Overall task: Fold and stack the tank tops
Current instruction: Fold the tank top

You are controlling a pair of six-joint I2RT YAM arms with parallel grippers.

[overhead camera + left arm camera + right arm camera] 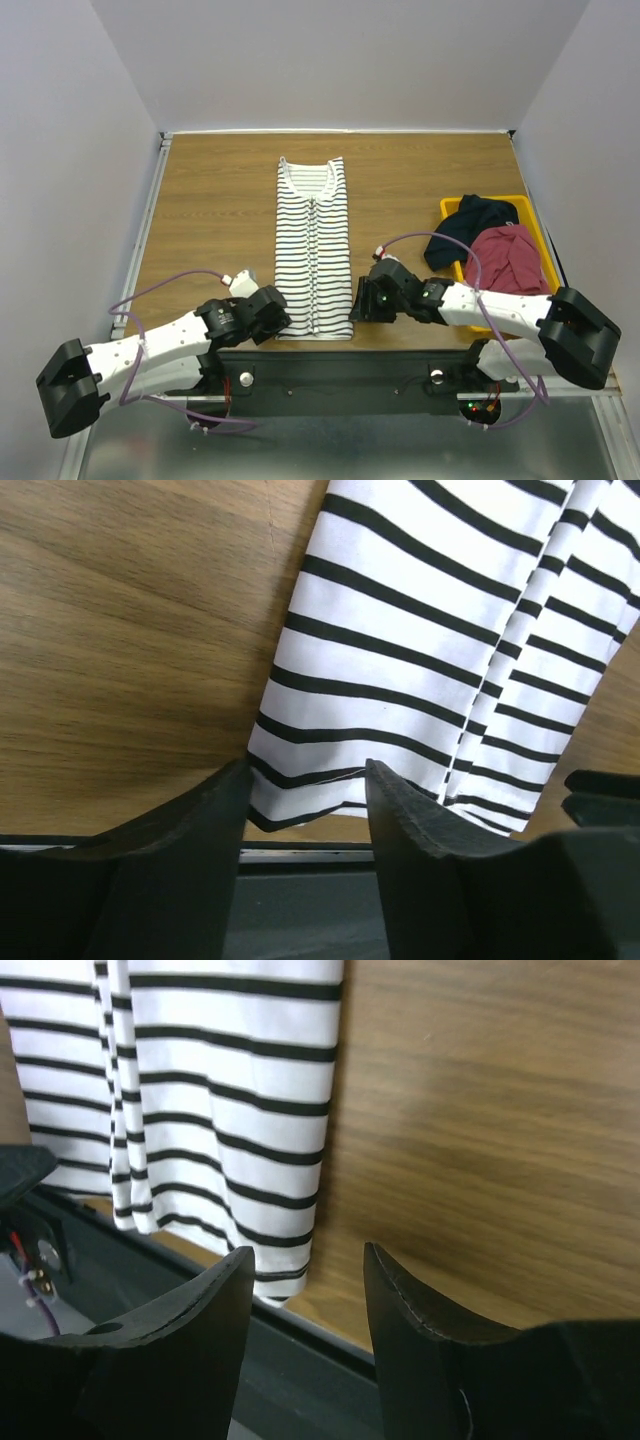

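The white tank top with thin dark stripes (313,250) lies flat in the middle of the table, folded lengthwise into a narrow strip with its neckline at the far end. My left gripper (276,314) sits at the near left hem corner and my right gripper (358,300) at the near right one. Seen from the left wrist, the left gripper (305,778) is open, with the hem corner of the striped top (420,630) just past its tips. The right gripper (308,1258) is open beside the striped top's edge (230,1090). The dark red tank top (510,262) lies crumpled in the bin.
A yellow bin (490,202) stands at the right side of the table and also holds a dark navy cloth (468,228). The wooden table (210,200) has a metal rail along its near edge. White walls enclose the far and side edges.
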